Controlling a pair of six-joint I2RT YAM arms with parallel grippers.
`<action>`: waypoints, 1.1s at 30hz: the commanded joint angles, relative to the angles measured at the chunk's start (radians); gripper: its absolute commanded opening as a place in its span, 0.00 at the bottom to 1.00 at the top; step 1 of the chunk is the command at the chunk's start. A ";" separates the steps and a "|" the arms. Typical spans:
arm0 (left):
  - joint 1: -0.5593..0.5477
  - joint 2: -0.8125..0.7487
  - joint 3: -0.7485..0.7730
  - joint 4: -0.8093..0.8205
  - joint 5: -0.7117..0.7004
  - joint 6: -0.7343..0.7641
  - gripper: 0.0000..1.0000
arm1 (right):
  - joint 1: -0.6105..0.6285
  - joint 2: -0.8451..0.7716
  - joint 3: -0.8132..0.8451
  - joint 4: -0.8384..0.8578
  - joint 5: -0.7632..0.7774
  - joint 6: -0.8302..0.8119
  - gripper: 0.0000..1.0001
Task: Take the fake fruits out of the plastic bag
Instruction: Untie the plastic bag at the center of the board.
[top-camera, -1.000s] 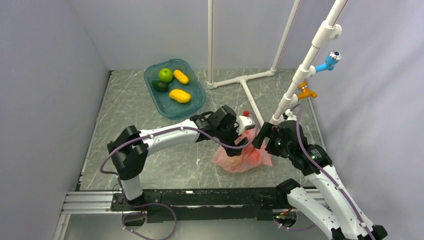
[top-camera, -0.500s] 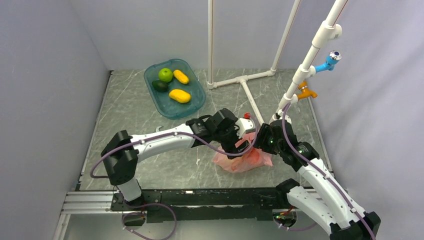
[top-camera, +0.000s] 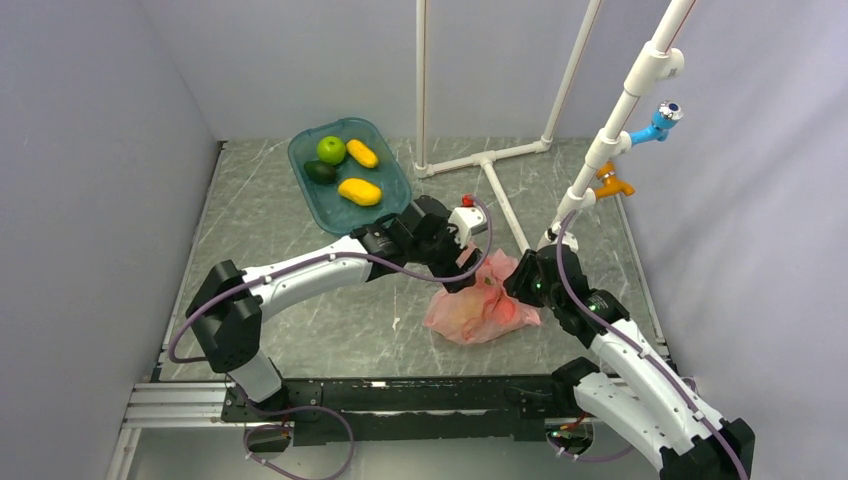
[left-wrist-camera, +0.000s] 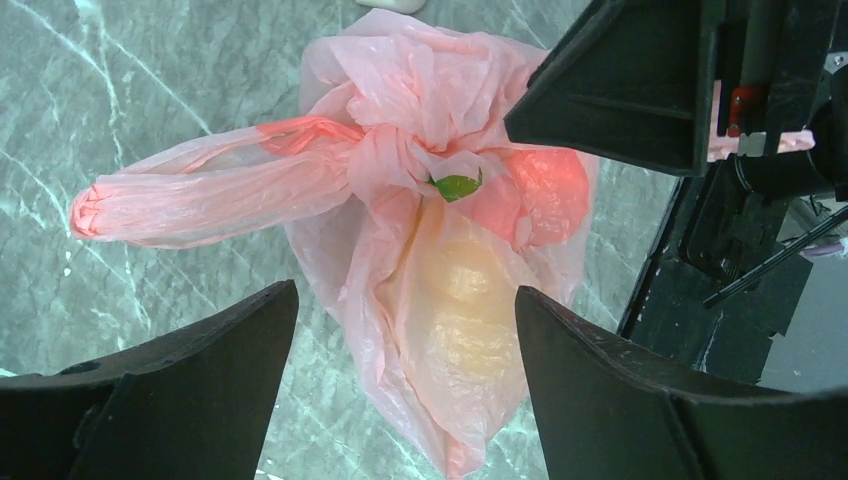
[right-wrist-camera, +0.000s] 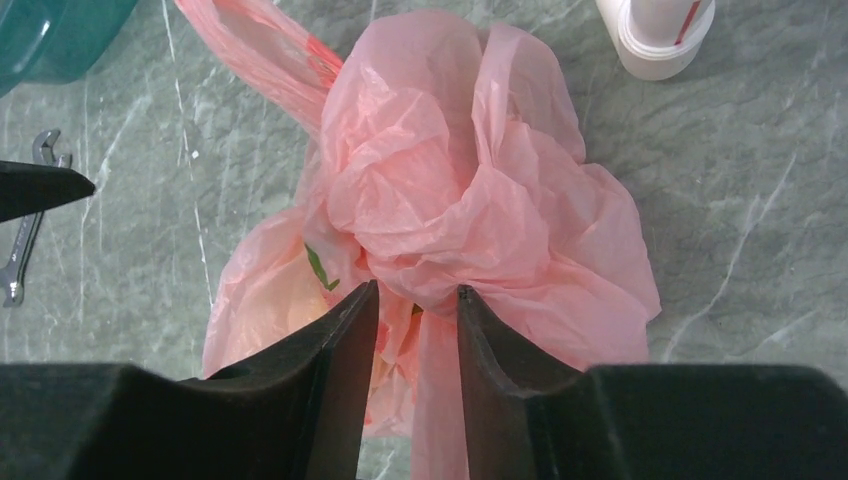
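The pink plastic bag (top-camera: 478, 312) lies on the marble table with its neck bunched and one loop handle (left-wrist-camera: 190, 195) stretched out. Fake fruits show through it: a red peach (left-wrist-camera: 548, 188) with a green leaf (left-wrist-camera: 456, 186), and a pale yellow oblong one (left-wrist-camera: 465, 300). My right gripper (right-wrist-camera: 417, 290) is closing over the bag's gathered neck, with pink plastic showing in the narrow gap between its fingers. My left gripper (left-wrist-camera: 405, 292) hangs open above the bag, its fingers wide on either side of the yellow fruit's bulge and touching nothing.
At the back left a teal tray (top-camera: 298, 165) holds a green apple (top-camera: 331, 150), an avocado (top-camera: 320, 171) and two yellow-orange fruits (top-camera: 360, 191). White pipe frame (top-camera: 500, 200) runs just behind the bag, its foot (right-wrist-camera: 655, 35) close by. A small wrench (right-wrist-camera: 20, 250) lies to the left.
My right gripper has partly closed from wide open over the bag's neck. My left arm has drawn back and up, off the bag, still open.
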 joint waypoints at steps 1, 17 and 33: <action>0.014 0.010 0.023 0.021 0.047 -0.056 0.85 | 0.001 0.008 -0.036 0.100 -0.001 -0.021 0.35; 0.079 0.146 0.092 -0.052 0.131 -0.163 0.58 | 0.004 0.003 -0.171 0.348 -0.308 0.136 0.05; 0.079 0.187 0.120 -0.088 0.140 -0.144 0.38 | 0.006 -0.029 -0.139 0.283 -0.300 0.133 0.05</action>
